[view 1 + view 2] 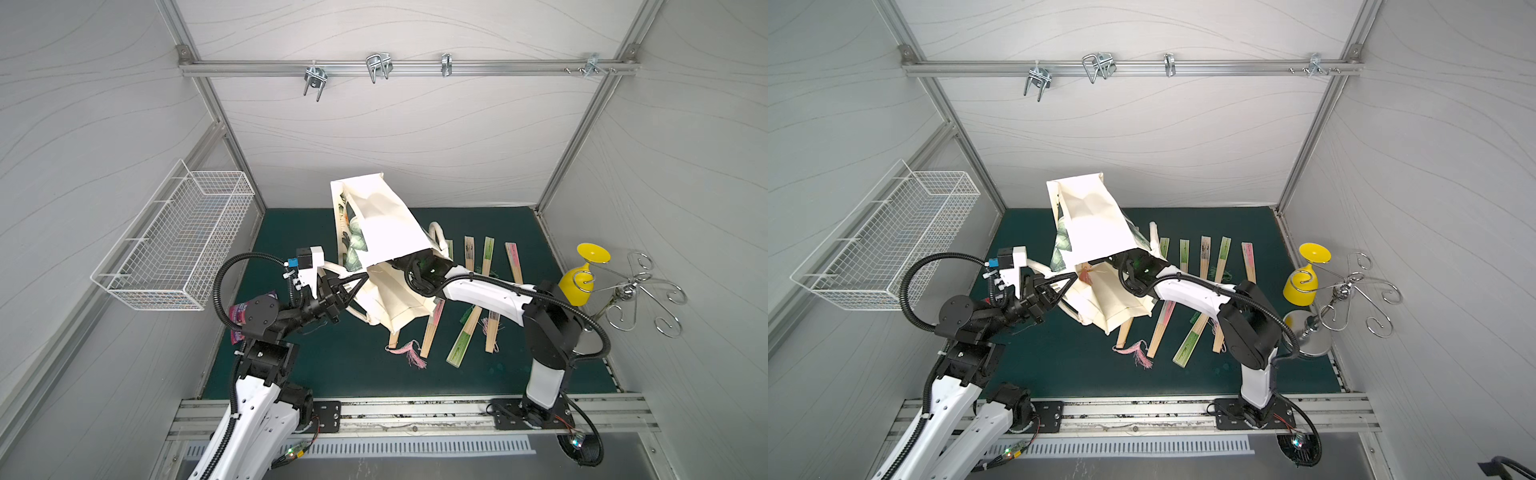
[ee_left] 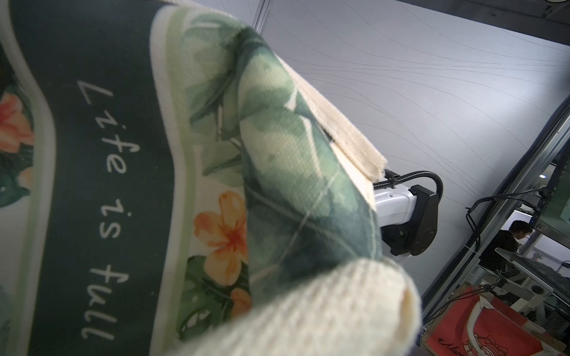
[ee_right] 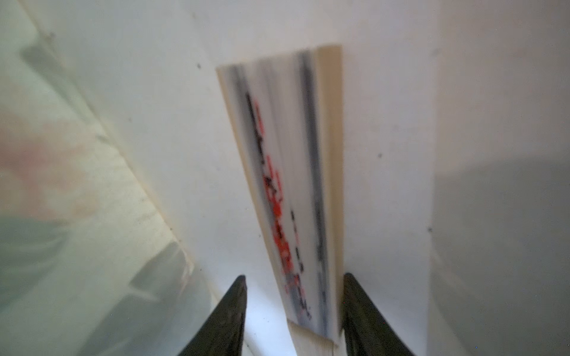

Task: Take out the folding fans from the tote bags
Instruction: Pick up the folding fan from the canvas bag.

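**One fan still bagged**

My left claw is clamped on the tote bag's edge, holding it open. Inside, my right claw stands apart astride one fan, not gripping yet. Several fans already lie on the table.

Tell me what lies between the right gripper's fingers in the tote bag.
A folding fan with red and black print, between the open fingers of the right gripper inside the tote bag; the right wrist view shows it.
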You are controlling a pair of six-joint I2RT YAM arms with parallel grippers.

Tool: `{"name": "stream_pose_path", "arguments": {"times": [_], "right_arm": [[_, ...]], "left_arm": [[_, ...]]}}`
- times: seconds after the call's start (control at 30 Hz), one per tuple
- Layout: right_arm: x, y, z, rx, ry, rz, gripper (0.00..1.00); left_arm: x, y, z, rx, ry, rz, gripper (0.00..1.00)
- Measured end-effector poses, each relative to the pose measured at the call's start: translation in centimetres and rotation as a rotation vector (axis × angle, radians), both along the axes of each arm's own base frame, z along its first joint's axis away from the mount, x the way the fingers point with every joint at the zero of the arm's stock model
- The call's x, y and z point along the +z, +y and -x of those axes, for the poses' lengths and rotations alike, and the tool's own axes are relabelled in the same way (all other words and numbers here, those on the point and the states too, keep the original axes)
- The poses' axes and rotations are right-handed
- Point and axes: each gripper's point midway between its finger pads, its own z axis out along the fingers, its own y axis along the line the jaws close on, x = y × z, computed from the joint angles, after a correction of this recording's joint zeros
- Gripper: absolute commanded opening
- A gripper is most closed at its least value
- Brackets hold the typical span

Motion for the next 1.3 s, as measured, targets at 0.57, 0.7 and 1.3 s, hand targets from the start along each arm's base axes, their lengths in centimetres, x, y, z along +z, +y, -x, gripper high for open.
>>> {"name": "stream_pose_path", "arguments": {"times": [0.57,0.7,1.3], "right_arm": [[-3.9,-0.5,0.7,0.029,0.008,0.109,0.31],[-4.4,0.0,1.7,0.094,0.034,0.093,0.35],[-2.4,1.6,3.7,0.244,0.056,0.010,0.42]], "left_arm": [[-2.0,1.4,-1.4,0.162,0.060,-0.102,0.00],[-2.6,1.6,-1.8,0.188,0.080,-0.115,0.00],[-2.3,1.8,-2.0,0.202,0.068,-0.109,0.00]]}}
